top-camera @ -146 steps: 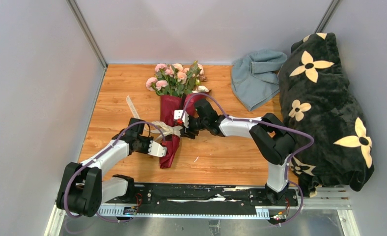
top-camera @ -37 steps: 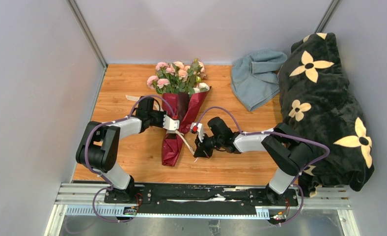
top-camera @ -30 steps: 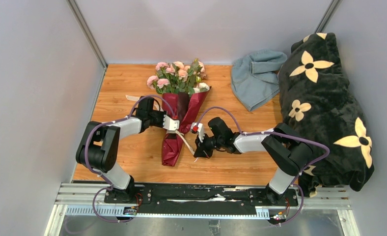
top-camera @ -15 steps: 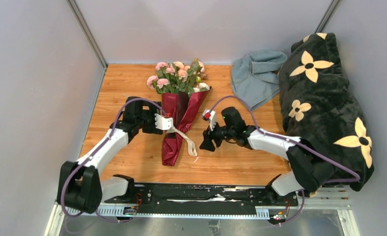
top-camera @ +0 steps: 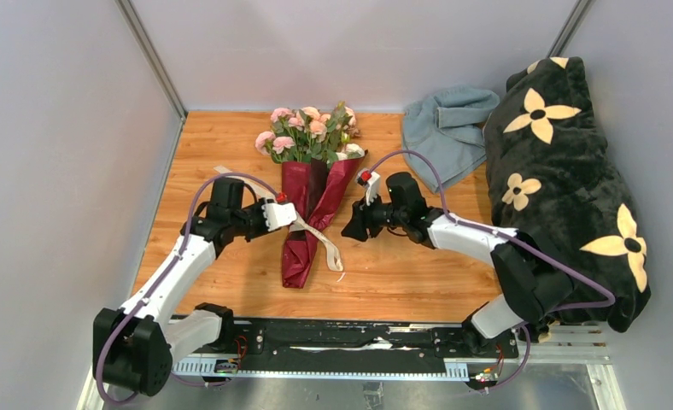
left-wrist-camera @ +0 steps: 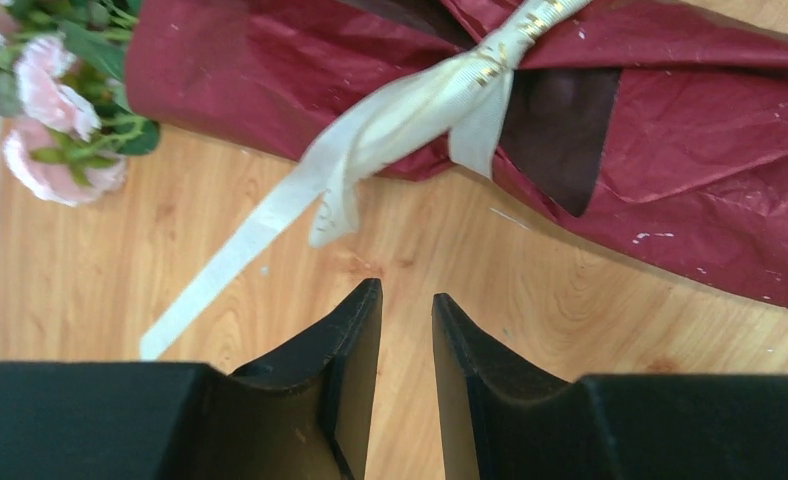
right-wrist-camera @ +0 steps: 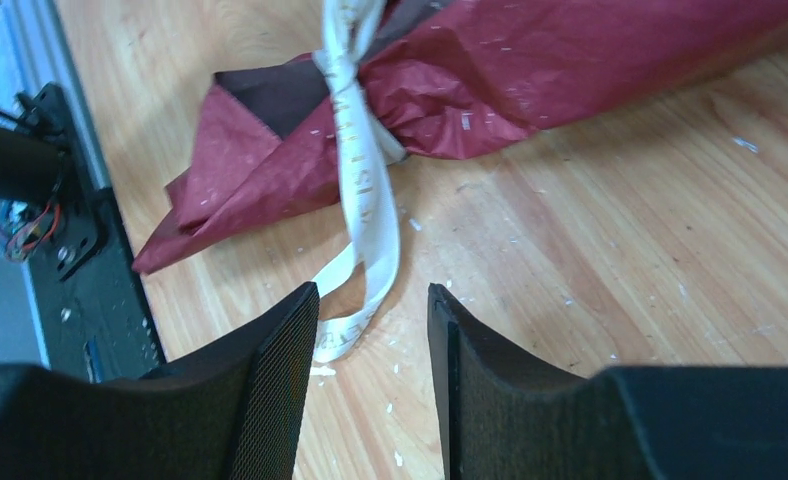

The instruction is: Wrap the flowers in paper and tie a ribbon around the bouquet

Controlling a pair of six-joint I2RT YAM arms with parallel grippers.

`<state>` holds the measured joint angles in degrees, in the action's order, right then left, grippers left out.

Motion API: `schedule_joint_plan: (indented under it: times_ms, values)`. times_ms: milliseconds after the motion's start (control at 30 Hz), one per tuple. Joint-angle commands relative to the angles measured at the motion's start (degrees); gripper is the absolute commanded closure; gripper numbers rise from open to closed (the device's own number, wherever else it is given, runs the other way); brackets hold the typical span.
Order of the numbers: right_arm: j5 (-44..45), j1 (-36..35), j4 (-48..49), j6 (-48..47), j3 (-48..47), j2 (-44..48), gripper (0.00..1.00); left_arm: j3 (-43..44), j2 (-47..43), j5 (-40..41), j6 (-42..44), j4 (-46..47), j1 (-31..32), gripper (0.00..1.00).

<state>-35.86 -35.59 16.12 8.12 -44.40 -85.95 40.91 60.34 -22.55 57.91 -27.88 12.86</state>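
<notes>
The bouquet lies in the middle of the table: pink and cream flowers (top-camera: 307,132) at the far end, dark red paper (top-camera: 301,243) tapering toward me. A cream ribbon (top-camera: 318,237) is knotted round the cone's waist, its tails lying loose on the wood. My left gripper (top-camera: 290,217) sits just left of the cone, jaws a narrow gap apart over bare wood, holding nothing. In the left wrist view the ribbon (left-wrist-camera: 410,110) and paper (left-wrist-camera: 670,130) lie beyond the left gripper (left-wrist-camera: 407,295). My right gripper (top-camera: 351,231) is right of the cone, open and empty. The right wrist view shows the right gripper (right-wrist-camera: 373,290) near a ribbon (right-wrist-camera: 365,200) tail.
A grey-blue cloth (top-camera: 440,137) lies at the back right. A black blanket with cream flower shapes (top-camera: 564,179) fills the right side. The arms' black rail (top-camera: 316,335) runs along the near edge. Grey walls close in the table on three sides.
The left gripper was shut and the right part open at the ribbon a second ago; the left has opened, and both have risen beside the bouquet. The ribbon tails now lie slack on the table.
</notes>
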Motion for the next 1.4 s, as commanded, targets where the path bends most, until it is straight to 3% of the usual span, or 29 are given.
schedule_joint_plan:
  times_ms: [0,167,300,500,667,733,900,1000,1100,1167,1367]
  values:
    - [8.4,0.4,1.0,7.3,-3.2,-4.2,0.52,-5.4,-2.8,0.0,-3.3,4.2,0.9,0.65]
    - [12.7,0.5,-1.8,10.2,-11.1,-14.4,0.53,-16.6,-3.2,5.7,-3.6,13.8,8.8,0.64]
    - [13.4,0.6,-2.9,9.7,-14.4,-16.6,0.53,-18.0,-3.9,6.7,-4.7,16.1,14.7,0.62]
    - [16.5,3.1,-3.6,7.4,-11.0,-10.3,0.51,-18.5,-3.5,4.6,-12.1,21.6,26.1,0.60]
    - [19.2,9.6,-3.9,5.0,-2.7,1.8,0.50,-16.1,-4.8,8.5,-19.4,20.9,28.1,0.58]
    - [21.6,12.2,-5.5,2.8,0.5,7.6,0.48,-14.9,-7.2,10.5,-24.9,20.9,25.1,0.55]
    - [26.8,20.9,-11.3,-2.0,7.0,22.4,0.40,-13.2,-14.8,13.6,-45.1,24.2,7.1,0.42]
    - [34.2,22.8,-10.6,-5.5,12.9,30.8,0.36,-16.3,-21.7,20.8,-54.5,26.2,-2.7,0.27]
    - [35.8,23.0,-9.2,-7.8,18.7,38.4,0.32,-19.4,-25.7,23.3,-56.9,29.9,-9.1,0.09]
    - [39.1,23.0,-6.6,-6.0,23.1,43.2,0.31,-19.0,-26.1,31.9,-57.3,30.0,-10.5,0.01]
    - [52.9,23.0,-8.0,7.2,30.2,54.5,0.28,-22.6,-25.8,36.2,-55.4,33.6,-11.4,0.00]
